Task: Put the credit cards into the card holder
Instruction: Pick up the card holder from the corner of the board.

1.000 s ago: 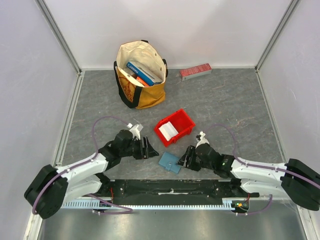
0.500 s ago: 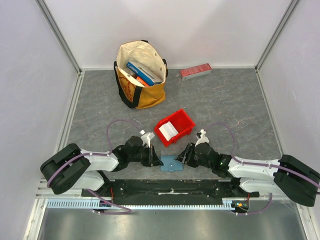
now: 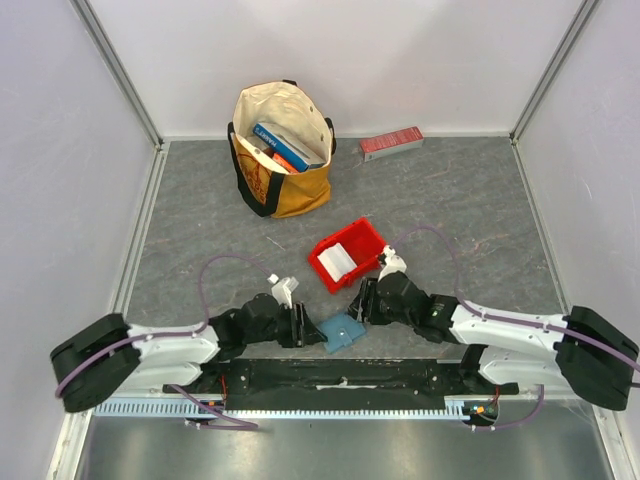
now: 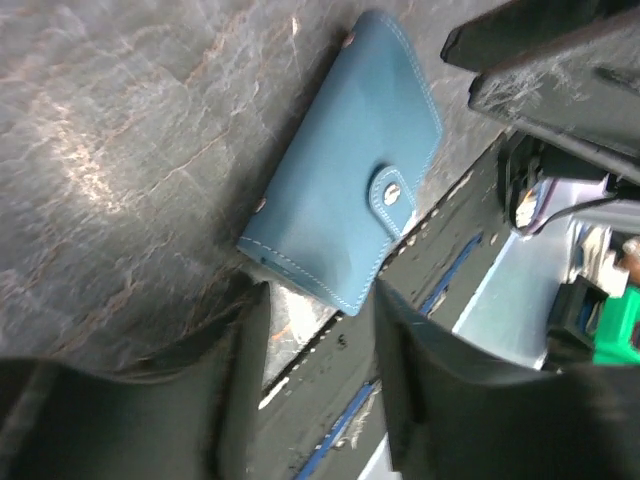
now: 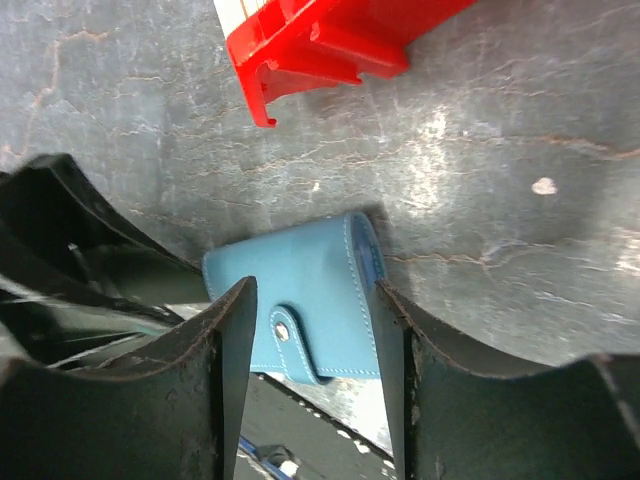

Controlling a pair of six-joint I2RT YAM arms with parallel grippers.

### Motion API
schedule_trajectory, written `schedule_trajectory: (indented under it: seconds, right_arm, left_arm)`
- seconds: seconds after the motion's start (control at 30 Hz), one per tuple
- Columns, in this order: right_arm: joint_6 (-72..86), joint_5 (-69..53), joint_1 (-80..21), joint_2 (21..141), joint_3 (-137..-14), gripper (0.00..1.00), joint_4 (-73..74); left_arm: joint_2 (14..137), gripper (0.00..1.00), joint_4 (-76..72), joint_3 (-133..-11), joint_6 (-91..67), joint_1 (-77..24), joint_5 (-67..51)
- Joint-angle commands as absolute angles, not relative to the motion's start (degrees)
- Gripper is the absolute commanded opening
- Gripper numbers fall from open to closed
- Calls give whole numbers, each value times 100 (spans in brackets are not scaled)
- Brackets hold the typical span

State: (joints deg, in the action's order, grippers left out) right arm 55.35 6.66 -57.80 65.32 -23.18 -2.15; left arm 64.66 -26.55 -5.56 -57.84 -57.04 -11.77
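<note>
Trouble was foreseen at the near edge of the grey stone-patterned counter (image 3: pixel 450 210). Near the red plastic bin (image 3: pixel 372 248), the spread left gripper (image 3: pixel 303 326) and spread right gripper (image 3: pixel 362 303) flanked the closed teal-blue folding card holder (image 3: pixel 342 330). If nudged, it could be pushed off that edge, and the white credit cards (image 3: pixel 337 261) would be left in the bin.

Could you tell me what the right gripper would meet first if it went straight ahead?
Most likely the blue wallet, lying closed just beyond the right gripper; depth is unclear.
</note>
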Motion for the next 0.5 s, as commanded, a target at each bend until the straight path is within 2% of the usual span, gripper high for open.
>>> schedule_trajectory:
  seconds: [0.0, 0.1, 0.17, 0.3, 0.47]
  right_arm:
    - [5141, 1142, -5801, 6101, -2567, 60, 1071]
    - [5247, 1020, -5801, 5539, -2339, 62, 1327]
    - [5291, 626, -5801, 5170, -2102, 61, 1179]
    - [5764, -191, -5844, 4887, -1724, 60, 722]
    - [6643, -150, -6055, 4930, -1100, 60, -120]
  left_arm:
    - [5451, 63, -812, -1010, -5494, -5730, -38]
    - [4985, 78, -361, -1230, -5125, -5722, 438]
    - [4992, 83, -325, -1405, -4809, -5695, 492]
    - [5640, 85, -544, -1766, -4343, -5660, 98]
    - [6652, 85, -1106, -1890, -4096, -5529, -631]
